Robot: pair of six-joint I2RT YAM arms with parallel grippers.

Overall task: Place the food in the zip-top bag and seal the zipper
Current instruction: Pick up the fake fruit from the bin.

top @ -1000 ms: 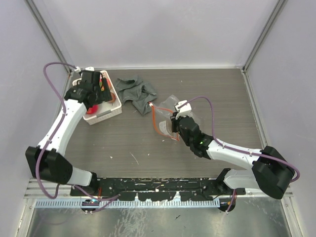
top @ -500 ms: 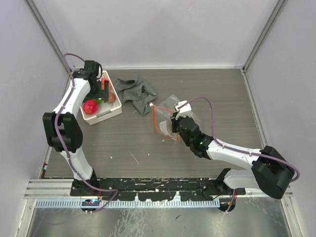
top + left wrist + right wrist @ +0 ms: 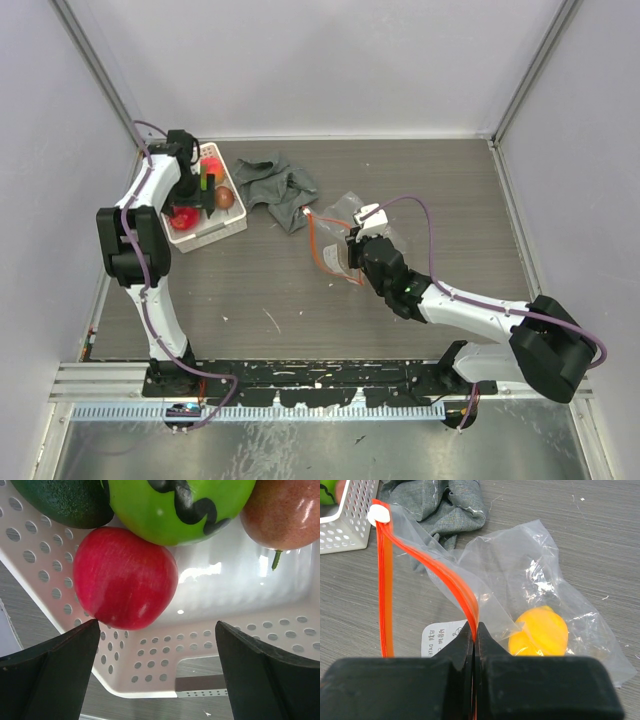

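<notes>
Left gripper (image 3: 156,630): jaws wide apart, nothing between them, hanging over the white basket (image 3: 240,625) at the far left of the table (image 3: 570,510). The red apple (image 3: 125,577) sits just inside the left finger rather than centred. It touches the bright green fruit (image 3: 175,505), with the dark green one (image 3: 60,500) and a brownish one (image 3: 282,512) crowded on the far side.

Risk: closing from here could catch the apple off-centre. It looks round and glossy, so it may squirt out, or a finger may come down on the green fruit instead. The basket looks light (likely to slide or tip if a finger hooks its wall).

Right gripper (image 3: 474,635): jaws pressed together on one lip of the zip-top bag (image 3: 520,575), right at the zipper (image 3: 382,580). It holds that lip up near the table's middle, so the mouth gapes toward the left. One orange fruit (image 3: 542,632) is already inside, against the bag's closed end.

Risk: the film is thin and the pinch is narrow, so a tug from the next drop-in could pull the lip free and collapse the mouth. The grey cloth (image 3: 440,502) lies right beside the bag's far edge and could snag on an incoming fruit. The white slider (image 3: 376,514) sits at the far end of the strip, so sealing has not begun
</notes>
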